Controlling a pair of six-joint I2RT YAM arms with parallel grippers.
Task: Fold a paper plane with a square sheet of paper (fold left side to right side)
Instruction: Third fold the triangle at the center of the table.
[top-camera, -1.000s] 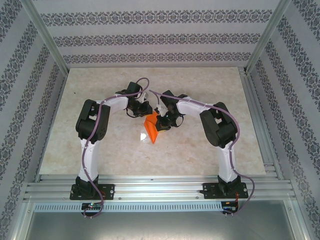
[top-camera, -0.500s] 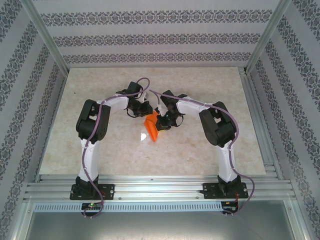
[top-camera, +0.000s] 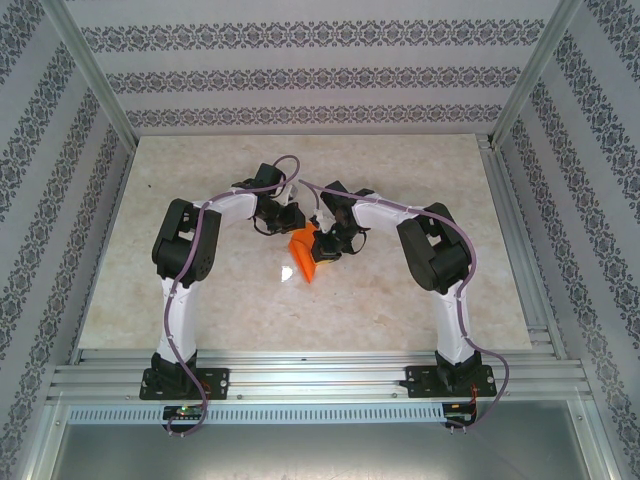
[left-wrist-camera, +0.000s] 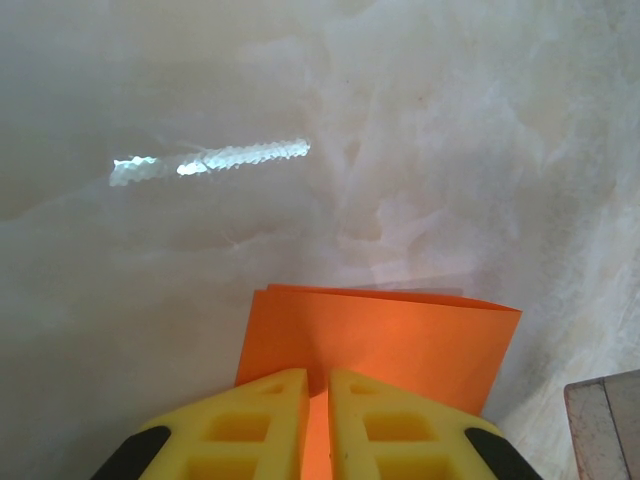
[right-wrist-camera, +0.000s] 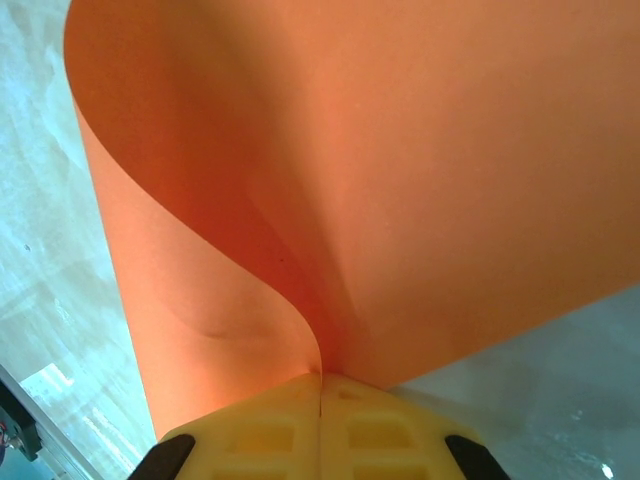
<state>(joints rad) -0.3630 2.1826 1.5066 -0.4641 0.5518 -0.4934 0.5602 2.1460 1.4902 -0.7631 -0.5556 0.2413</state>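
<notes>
The square sheet of paper (top-camera: 305, 258) is bright orange and hangs bent between the two grippers at the table's middle. My left gripper (top-camera: 287, 222) is at its far left end. In the left wrist view the yellow fingers (left-wrist-camera: 270, 410) stand almost together on the near edge of the doubled sheet (left-wrist-camera: 400, 340), with orange in the slim gap at my left gripper (left-wrist-camera: 319, 378). My right gripper (top-camera: 325, 243) is at the far right of the sheet. In the right wrist view the right gripper (right-wrist-camera: 320, 378) is shut on an edge, and the paper (right-wrist-camera: 400, 180) curls up and over in a loop.
The marble tabletop (top-camera: 400, 300) stretches all round the paper. Aluminium rails (top-camera: 320, 375) run along the near edge and the right side. Patterned walls close in the left, back and right. A bright lamp reflection (left-wrist-camera: 210, 158) lies on the table just left of the sheet.
Almost nothing differs. The right arm has edged slightly to the left; the paper and both grippers keep their places.
</notes>
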